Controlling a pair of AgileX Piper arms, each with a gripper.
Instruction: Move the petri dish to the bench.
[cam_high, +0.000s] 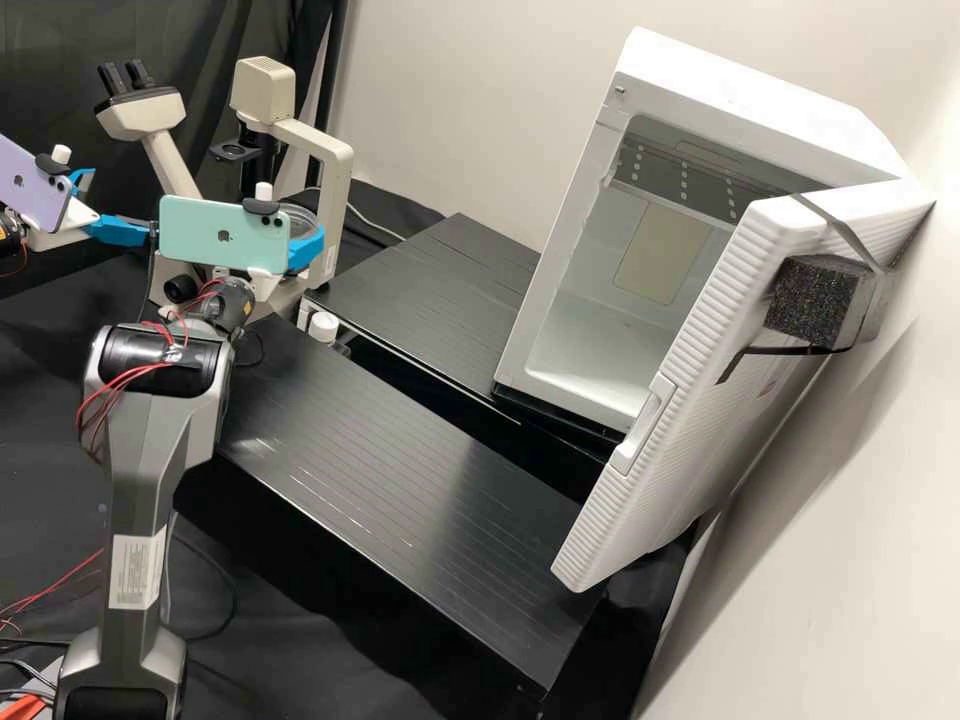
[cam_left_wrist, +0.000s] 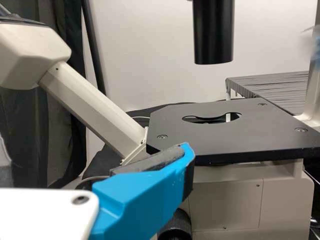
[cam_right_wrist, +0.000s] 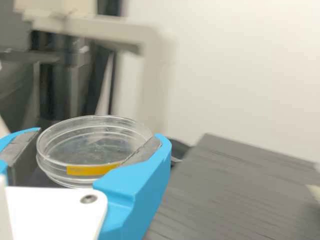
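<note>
Clamped between the fingers of the right tool (cam_right_wrist: 99, 136), a clear petri dish (cam_right_wrist: 95, 147) hangs beside the microscope (cam_high: 328, 150), beyond the left end of the near bench (cam_high: 400, 470). Pinched by its round wall, it could tilt or drop if the grip slackens, or clip the microscope's frame if swung too close; let go over the gap between that bench and the far bench (cam_high: 430, 290), it would likely fall. A yellow strip (cam_right_wrist: 92, 170) marks its wall; any contents cannot be made out. A white cabinet (cam_high: 590, 320) stands open around a perforated panel (cam_high: 690, 180), while the left tool (cam_high: 120, 202) hangs with fingers spread.
</note>
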